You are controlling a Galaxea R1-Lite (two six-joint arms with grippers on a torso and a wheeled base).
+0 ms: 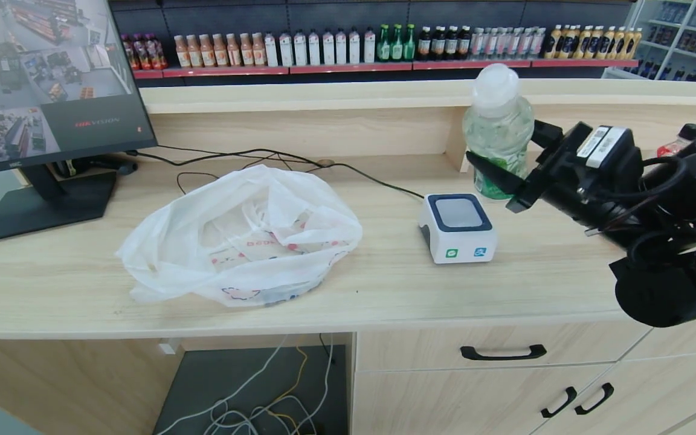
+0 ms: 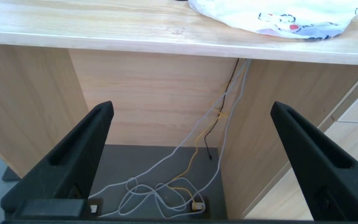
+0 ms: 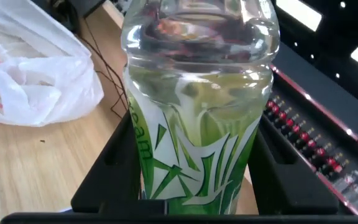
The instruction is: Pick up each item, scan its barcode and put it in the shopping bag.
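Nearest to us is the right arm, coming in low from the right edge of the head view with its wrist turned inward, so that the right end effector (image 1: 493, 164) meets the bottle (image 1: 498, 124) from the side. It is clenched around the green-labelled lower body, one finger on each flank, as the right wrist view confirms (image 3: 194, 163). We judge the low, sideways grasp is meant to keep the bottle upright and the label free to face the reader. Whether the base rests on the surface or is held above it, we cannot tell.

The worktop (image 1: 384, 290) carries everything else. The shopping bag (image 1: 245, 235) lies slumped at its middle, white, mouth loosely open upward, ready to take an item from above. To its right, apart from it, sits the scanner (image 1: 458, 226), window facing up. The bottle is held just behind it, so we judge the grasp to be done, with scanning next: a short carry forward, label turned down toward the window.

The left end effector (image 2: 192, 112) hangs a little higher than the worktop edge, released, fingers spread wide, facing the open bay where loose cables (image 2: 166, 186) lie. We take it as parked clear of the work.
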